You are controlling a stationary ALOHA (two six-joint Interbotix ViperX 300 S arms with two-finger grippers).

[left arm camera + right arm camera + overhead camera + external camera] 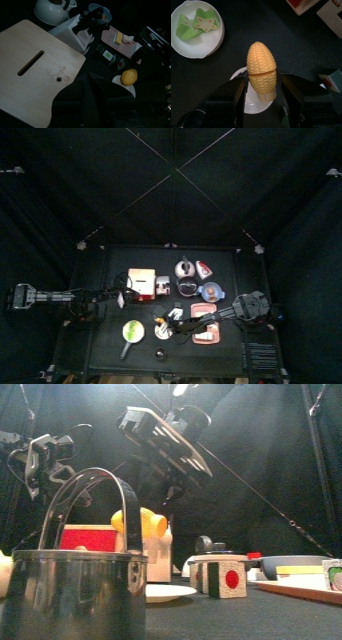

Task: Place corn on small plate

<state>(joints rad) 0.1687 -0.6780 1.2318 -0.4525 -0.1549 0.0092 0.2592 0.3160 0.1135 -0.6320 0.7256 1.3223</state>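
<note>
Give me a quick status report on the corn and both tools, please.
Right tool shut on the corn, directly over the small plate. Left tool idle over the wooden board. White dish beside the plate, not in the way.

The corn (261,70) looks like matt plastic with a bumpy kernel texture. Beneath it the small plate (254,107) is smooth and glossy. The kettle (70,589) is shiny metal; the board (33,75) is pale, matt wood.
</note>
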